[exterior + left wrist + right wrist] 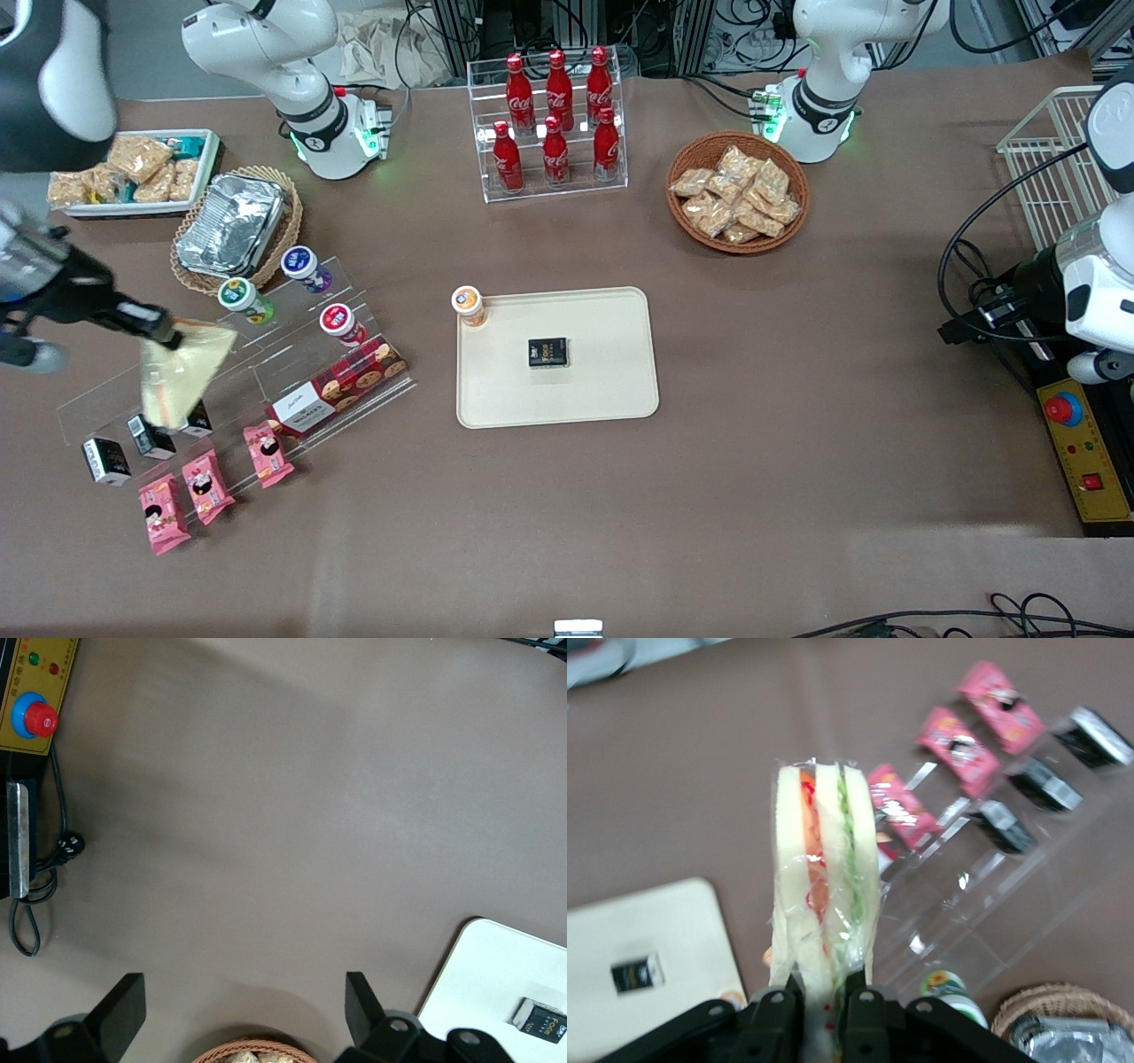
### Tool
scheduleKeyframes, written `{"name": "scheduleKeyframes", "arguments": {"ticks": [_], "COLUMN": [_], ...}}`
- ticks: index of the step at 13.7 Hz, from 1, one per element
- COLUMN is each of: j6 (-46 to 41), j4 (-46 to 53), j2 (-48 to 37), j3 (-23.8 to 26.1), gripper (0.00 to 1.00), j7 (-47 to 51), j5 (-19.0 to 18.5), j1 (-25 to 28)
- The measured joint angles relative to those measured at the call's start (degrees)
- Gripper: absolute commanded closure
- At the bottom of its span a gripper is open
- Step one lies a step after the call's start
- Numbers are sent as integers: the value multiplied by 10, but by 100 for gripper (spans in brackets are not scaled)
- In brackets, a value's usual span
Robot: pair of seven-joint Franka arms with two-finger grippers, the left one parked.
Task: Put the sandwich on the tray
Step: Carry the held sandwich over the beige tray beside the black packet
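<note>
While jaws pinch sandwich (pixel 822 895) tight at one corner, gripper (pixel 168 335) holds it up above clear rack (pixel 239 372). Sandwich hangs long-ways down from jaws. Tray (pixel 611 390) well apart, toward parked arm's end of worktop; needs sideways carry.

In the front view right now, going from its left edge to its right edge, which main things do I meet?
gripper holding the sandwich above the clear display rack → tray, with a small black box on it → basket of snack packs → red emergency button.
</note>
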Motion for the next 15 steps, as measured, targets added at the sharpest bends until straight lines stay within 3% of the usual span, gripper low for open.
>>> {"name": "scheduleKeyframes", "arguments": {"ticks": [7, 11, 15], "j6": [70, 176, 247], "j4": [7, 7, 8], "j2": [59, 136, 201], "j3": [1, 2, 2], "gripper": [81, 81, 80], "j7": [-306, -372, -393], "j5": [-1, -2, -38], "j1": [138, 213, 268]}}
